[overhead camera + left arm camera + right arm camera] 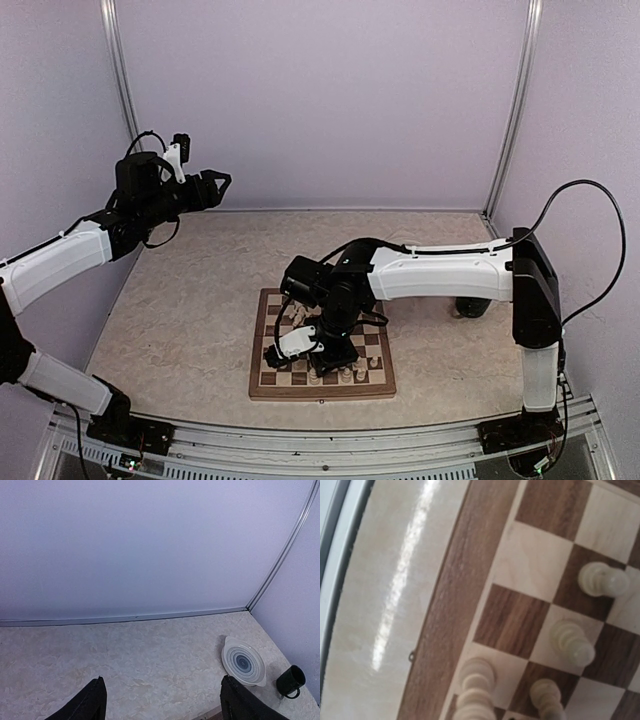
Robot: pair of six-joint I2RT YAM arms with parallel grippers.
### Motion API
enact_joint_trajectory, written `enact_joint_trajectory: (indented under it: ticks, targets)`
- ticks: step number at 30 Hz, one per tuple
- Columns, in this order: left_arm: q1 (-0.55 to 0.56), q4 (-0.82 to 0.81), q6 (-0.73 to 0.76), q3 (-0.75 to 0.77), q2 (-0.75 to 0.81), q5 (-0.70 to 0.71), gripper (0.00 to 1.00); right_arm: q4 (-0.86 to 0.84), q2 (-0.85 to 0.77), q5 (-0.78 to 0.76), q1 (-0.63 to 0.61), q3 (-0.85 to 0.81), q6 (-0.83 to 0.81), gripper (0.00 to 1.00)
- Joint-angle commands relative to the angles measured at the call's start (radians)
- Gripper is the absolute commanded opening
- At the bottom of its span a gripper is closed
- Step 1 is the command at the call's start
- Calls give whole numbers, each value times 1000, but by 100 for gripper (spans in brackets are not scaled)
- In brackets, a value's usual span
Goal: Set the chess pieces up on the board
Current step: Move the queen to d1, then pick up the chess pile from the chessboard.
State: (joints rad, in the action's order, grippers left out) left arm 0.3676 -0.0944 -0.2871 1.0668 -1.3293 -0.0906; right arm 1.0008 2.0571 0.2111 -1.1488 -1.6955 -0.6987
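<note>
The board (380, 385) lies on the table in front of the arms. Several cream chess pieces (345, 375) stand along its near edge, and others (295, 315) lie near its far left. My right gripper (322, 356) is low over the board's near middle part; its fingers are hidden in both views. The right wrist view shows the board's border (445, 605) and standing pieces, one (476, 680) on the edge square right under the camera, others (571, 641) beside it. My left gripper (215, 185) is raised at the far left, open and empty, with its fingers (95, 702) wide apart.
A round grey-ringed plate (243, 661) and a dark mug (291, 681) sit at the table's far right; the mug (472, 307) shows behind the right arm. Pale walls enclose the table on three sides.
</note>
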Motion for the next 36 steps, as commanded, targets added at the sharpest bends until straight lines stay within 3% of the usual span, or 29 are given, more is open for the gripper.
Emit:
enact_joint_trajectory:
  ticks: [1, 9, 16, 19, 24, 29, 36]
  targets:
    - [6, 4, 3, 30, -8, -4, 77, 14, -26, 1, 0, 2, -5, 27]
    - [5, 3, 5, 30, -8, -3, 78, 26, -34, -8, 0, -3, -12, 32]
    - [20, 26, 28, 40, -27, 20, 78, 35, -162, -19, 42, 106, -71, 37]
    - [59, 88, 69, 85, -50, 68, 77, 16, -232, -13, 108, 154, -83, 37]
    - [186, 332, 140, 208, -134, 184, 73, -60, -327, 100, 279, 159, -42, 37]
    - [235, 451, 66, 193, -164, 66, 63, -157, -389, 167, 408, 211, -21, 36]
    - [316, 543, 34, 103, -138, 21, 59, -281, -342, 130, 428, 320, -89, 35]
